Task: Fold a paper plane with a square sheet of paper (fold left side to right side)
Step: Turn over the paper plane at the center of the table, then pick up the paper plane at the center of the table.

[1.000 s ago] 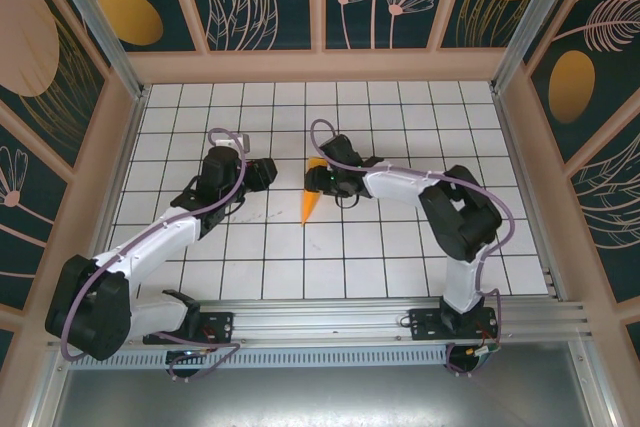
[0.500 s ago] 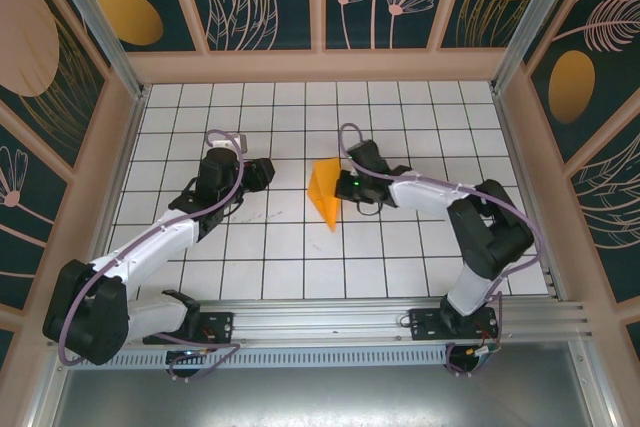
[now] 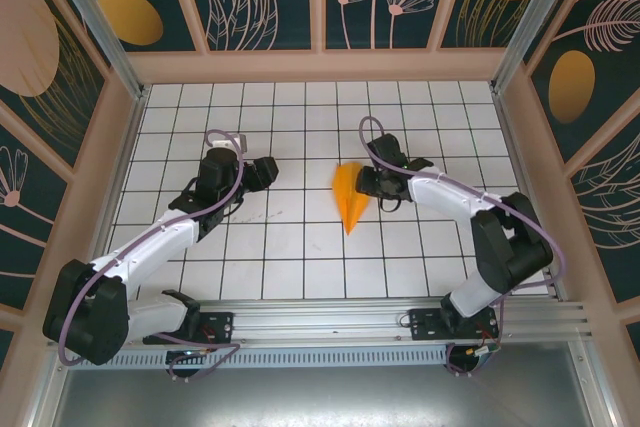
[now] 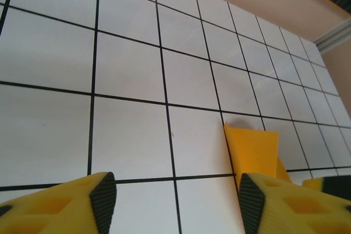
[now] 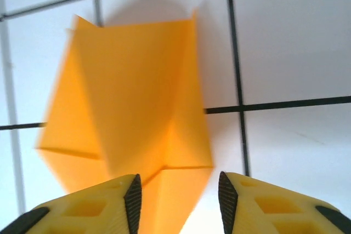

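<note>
Orange-yellow paper (image 3: 349, 197): I see it folded into a pointed wedge, lying near the middle of the white grid table (image 3: 300, 267). Its tip points toward the arm bases.
Paper shape up close: on the right wrist feed the paper (image 5: 137, 91) shows two flaps meeting at a centre crease, slightly raised off the tiles.
Right gripper (image 3: 366, 185): I have it just beside the wedge's right edge. Its jaws stand apart (image 5: 178, 197), and the paper's narrow end runs down between them. I cannot tell whether either pad touches it.
Left gripper (image 3: 264, 171): it sits well to the left of the paper, jaws spread wide (image 4: 176, 198) over bare tile, holding nothing.
Left wrist feed: a corner of the paper (image 4: 249, 149) shows beyond the right-hand finger.
</note>
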